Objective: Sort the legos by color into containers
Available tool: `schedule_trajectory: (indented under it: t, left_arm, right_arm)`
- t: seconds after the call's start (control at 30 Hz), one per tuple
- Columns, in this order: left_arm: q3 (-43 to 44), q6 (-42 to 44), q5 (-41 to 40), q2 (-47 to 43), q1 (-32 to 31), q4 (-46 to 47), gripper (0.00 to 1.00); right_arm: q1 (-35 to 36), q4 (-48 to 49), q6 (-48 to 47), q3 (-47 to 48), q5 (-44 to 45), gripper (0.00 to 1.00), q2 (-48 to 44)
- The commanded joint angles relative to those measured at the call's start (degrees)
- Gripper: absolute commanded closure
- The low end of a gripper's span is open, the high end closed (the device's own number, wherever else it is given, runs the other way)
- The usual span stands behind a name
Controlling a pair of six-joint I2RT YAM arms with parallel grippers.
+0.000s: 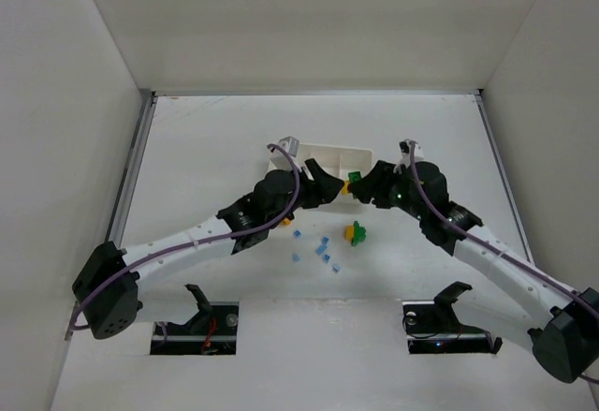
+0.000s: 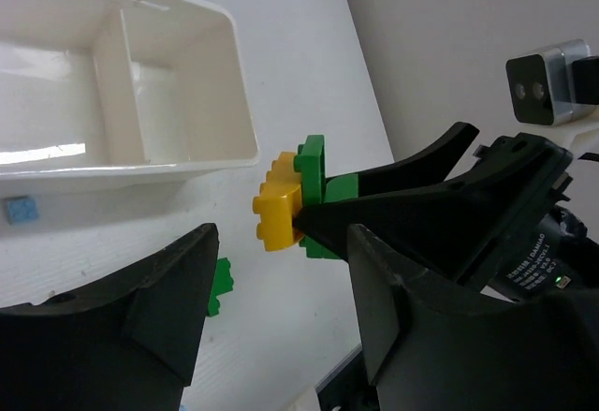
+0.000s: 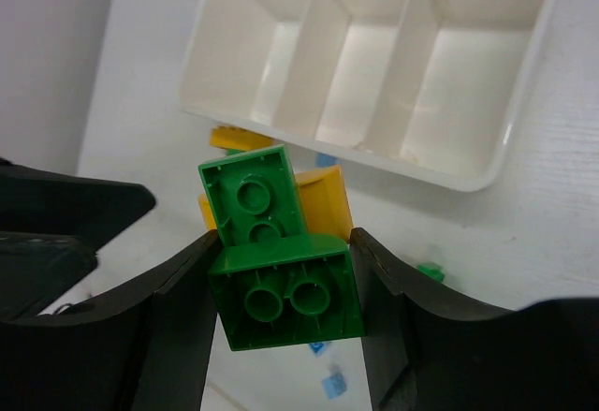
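Black right tool (image 3: pixel 285 247) is pinching a clump of green and yellow plastic bricks (image 3: pixel 281 303), just beside the end of the long white three-compartment plastic tray (image 3: pixel 473 175). Left tool (image 2: pixel 281 285) sits spread, gripping nothing, near that clump. Tiny light blue bricks (image 1: pixel 324 247) lie on the white bench (image 1: pixel 215 139).

We have two arms, the left arm (image 1: pixel 178 242) and right arm (image 1: pixel 496 261), built of white tubes and black joints. A purple cable (image 1: pixel 299 179) runs along each. Our fingers (image 2: pixel 168 308) are matte black wedges. A grey two-lens camera (image 2: pixel 547 83) and small white lettering (image 2: pixel 529 266) mark the right wrist.
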Motion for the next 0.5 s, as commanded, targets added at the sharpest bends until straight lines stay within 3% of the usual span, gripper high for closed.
schedule_trajectory:
  t: [0.0,0.47]
  left_arm:
    - [0.74,-2.7,1.14,-1.79,0.76,1.4,0.46]
    - [0.65,-5.25,8.35,3.21,5.33,6.85,0.52]
  right_arm:
    - [-1.81,8.1,3.1,0.05,-7.59,0.75,-1.62]
    - [-3.22,14.69,5.48,-0.48,-13.92,0.74,3.74]
